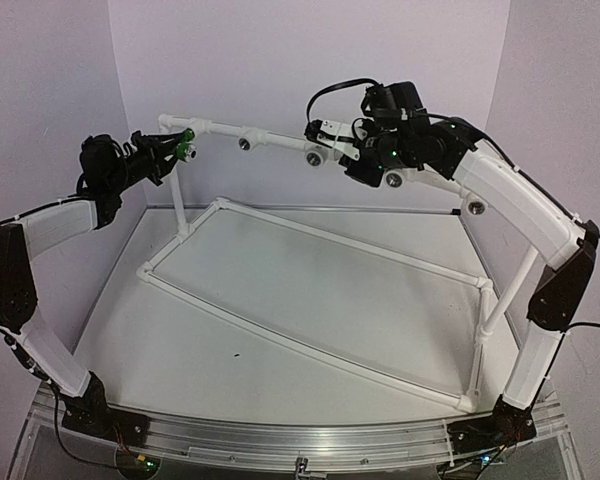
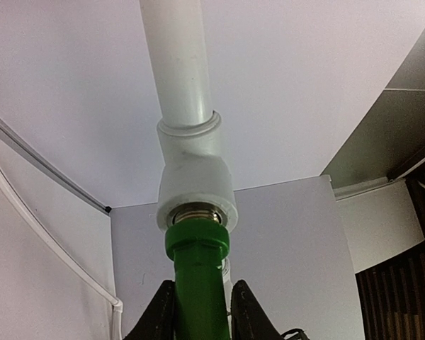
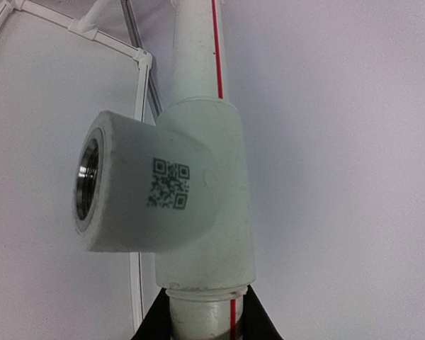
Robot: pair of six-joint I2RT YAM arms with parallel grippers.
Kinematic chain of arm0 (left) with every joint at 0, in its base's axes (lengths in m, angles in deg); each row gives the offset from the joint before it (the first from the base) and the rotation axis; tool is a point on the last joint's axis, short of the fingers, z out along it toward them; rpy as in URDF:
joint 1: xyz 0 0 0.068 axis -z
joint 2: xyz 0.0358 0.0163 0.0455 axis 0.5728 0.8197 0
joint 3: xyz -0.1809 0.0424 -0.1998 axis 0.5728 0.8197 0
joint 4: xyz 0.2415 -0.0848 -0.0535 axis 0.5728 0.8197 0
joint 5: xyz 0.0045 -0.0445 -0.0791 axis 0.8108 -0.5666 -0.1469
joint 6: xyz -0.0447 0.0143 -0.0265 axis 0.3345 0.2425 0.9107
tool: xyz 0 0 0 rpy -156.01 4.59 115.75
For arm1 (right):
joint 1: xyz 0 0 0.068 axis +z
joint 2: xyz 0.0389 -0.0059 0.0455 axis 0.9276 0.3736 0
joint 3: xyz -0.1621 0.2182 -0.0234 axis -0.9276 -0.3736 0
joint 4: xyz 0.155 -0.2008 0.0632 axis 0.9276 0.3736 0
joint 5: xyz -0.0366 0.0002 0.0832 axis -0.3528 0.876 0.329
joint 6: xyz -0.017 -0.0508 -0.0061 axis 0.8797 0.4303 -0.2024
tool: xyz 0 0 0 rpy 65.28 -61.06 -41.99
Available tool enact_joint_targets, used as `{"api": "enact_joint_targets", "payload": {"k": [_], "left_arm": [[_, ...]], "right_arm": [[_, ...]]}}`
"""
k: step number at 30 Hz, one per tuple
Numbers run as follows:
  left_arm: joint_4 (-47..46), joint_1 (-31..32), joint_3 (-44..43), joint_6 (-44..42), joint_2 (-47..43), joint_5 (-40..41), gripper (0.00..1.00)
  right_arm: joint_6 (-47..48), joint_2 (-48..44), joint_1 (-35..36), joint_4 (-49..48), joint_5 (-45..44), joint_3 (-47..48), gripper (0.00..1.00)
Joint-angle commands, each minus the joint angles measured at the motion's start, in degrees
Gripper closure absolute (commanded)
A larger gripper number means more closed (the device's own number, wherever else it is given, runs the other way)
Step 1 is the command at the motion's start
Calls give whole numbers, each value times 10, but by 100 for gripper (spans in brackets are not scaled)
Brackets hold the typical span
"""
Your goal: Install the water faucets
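One water faucet with a bright green body is held in my left gripper, which is shut on it. In the left wrist view the faucet stands between the black fingers, and its silver threaded end sits in the mouth of a white tee fitting on the top pipe. My right gripper is shut on the top rail pipe just below a tee with a QR code and an open dark socket facing left.
The white pipe frame has a raised top rail carrying more open-socket tees. Its base rectangle lies on the table, with uprights. Walls close in behind and at both sides.
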Motion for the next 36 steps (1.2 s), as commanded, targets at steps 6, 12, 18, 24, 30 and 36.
{"api": "enact_joint_targets", "payload": {"k": [6,12,18,24,30,36], "left_arm": [[97,-4,-61,-113,15,-8,100],[142,-4,-81,-200,12,0,100],[223,-4,-118,-308,12,14,100],[286,-4,-147,-395,9,38,100],[336,2,-169,-467,13,62,100],[354,13,-173,-528,15,91,100]], "right_arm": [[-2,-33,15,52,61,-16,100],[0,-37,15,52,62,-21,100],[2,-39,16,53,63,-21,100],[2,-40,16,52,66,-23,100],[3,-40,15,52,69,-22,100],[4,-40,16,53,69,-23,100]]}}
